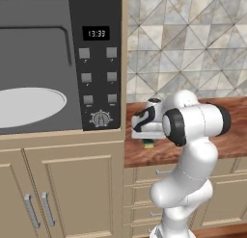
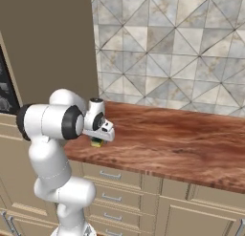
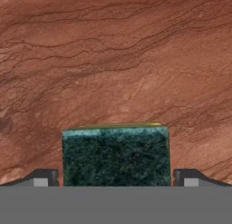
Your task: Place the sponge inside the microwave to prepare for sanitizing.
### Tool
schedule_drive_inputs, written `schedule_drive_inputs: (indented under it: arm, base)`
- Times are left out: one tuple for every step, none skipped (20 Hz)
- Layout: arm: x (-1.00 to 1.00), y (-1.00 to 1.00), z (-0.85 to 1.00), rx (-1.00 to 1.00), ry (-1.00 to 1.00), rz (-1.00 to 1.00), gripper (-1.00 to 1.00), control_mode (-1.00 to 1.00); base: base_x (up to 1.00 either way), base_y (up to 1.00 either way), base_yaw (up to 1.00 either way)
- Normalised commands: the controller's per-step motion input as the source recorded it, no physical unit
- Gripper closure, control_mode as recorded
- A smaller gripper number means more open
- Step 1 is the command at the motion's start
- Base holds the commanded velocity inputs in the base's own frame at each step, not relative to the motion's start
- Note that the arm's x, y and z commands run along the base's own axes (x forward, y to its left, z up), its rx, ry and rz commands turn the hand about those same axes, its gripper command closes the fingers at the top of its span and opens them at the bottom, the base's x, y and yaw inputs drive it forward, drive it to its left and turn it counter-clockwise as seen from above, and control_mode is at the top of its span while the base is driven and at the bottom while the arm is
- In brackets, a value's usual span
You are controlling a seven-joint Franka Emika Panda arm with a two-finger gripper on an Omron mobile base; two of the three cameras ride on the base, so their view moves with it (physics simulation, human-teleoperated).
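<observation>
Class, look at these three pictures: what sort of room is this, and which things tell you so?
A kitchen, rendered rather than real. The clues: a built-in microwave standing open above cabinet doors, a wooden counter over drawers, and a tiled wall behind it. A sponge lies on the counter.

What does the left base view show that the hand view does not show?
Left base view alone: the microwave with its door open, the white turntable, the control panel, the cabinets and the tiled wall. Hand view alone: the sponge's green layer seen close, and the two fingertips standing on each side of it, apart from it. Both: the sponge lying on the wooden counter under the open tool.
</observation>
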Motion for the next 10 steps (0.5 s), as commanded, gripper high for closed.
schedule_drive_inputs:
  arm:
    - [0.06, 0.00, -0.46, 0.00, 0.02, 0.00, -1.00, -1.00]
    - [0.02, 0.00, -0.40, 0.00, 0.00, 0.01, -1.00, -1.00]
    - [0.00, 0.00, -0.24, 0.00, 0.00, 0.01, -1.00, -1.00]
    - [0.14, 0.00, -0.21, 0.00, 0.00, 0.00, -1.00, -1.00]
    - [0.11, 0.00, -0.19, 0.01, 0.00, 0.00, -1.00, -1.00]
    - [0.04, 0.00, -0.21, 0.03, 0.00, 0.00, 1.00, -1.00]
    - [0.04, 0.03, -0.15, 0.01, 0.00, 0.00, 1.00, -1.00]
    - [0.00, 0.00, -0.03, 0.00, 0.00, 0.00, 1.00, -1.00]
    - [0.00, 0.00, 0.00, 0.00, 0.00, 0.00, 1.00, -1.00]
    - [0.00, 0.00, 0.00, 0.00, 0.00, 0.00, 1.00, -1.00]
  base:
    - [0.00, 0.00, 0.00]
    - [0.00, 0.00, 0.00]
    - [0.00, 0.00, 0.00]
    - [0.00, 0.00, 0.00]
    - [0.00, 0.00, 0.00]
    - [0.00, 0.00, 0.00]
    - [0.00, 0.00, 0.00]
    - [0.00, 0.00, 0.00]
    - [0.00, 0.00, 0.00]
    - [0.00, 0.00, 0.00]
